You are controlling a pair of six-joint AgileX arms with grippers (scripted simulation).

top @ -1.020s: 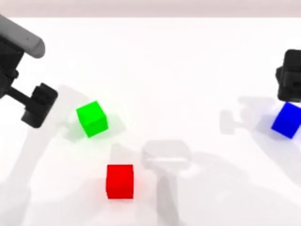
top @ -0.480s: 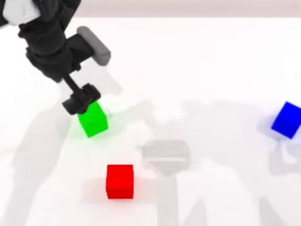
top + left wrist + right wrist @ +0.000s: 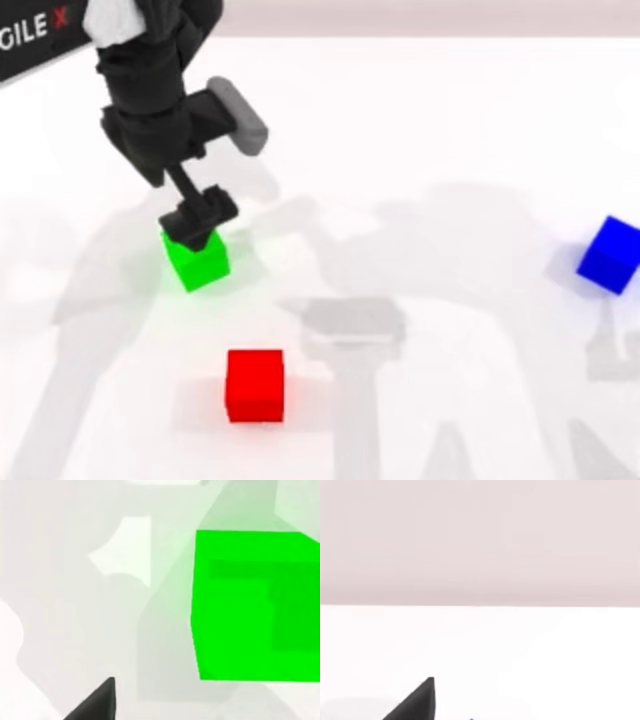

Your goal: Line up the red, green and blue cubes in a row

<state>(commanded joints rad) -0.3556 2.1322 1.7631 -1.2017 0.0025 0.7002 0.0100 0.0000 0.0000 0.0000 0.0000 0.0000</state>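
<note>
The green cube [image 3: 200,264] sits on the white table at the left, and it fills much of the left wrist view [image 3: 250,610]. My left gripper [image 3: 200,220] hangs open directly over its far edge and hides that edge in the top view. One dark fingertip [image 3: 97,705] shows in the left wrist view, off to the cube's side. The red cube [image 3: 254,385] lies nearer the front, a little right of the green one. The blue cube [image 3: 608,256] rests far to the right. My right arm is out of the top view; one fingertip [image 3: 417,705] shows over bare table.
The white table [image 3: 420,140] runs to a pale back wall [image 3: 480,540]. Soft grey arm shadows lie across the middle and front of the table. A dark panel with white letters [image 3: 30,40] shows at the top view's far-left corner.
My left arm swung in from the left edge and came over the green cube, then shifted slightly right. The right gripper withdrew from beside the blue cube, out of the top view. No cube moved.
</note>
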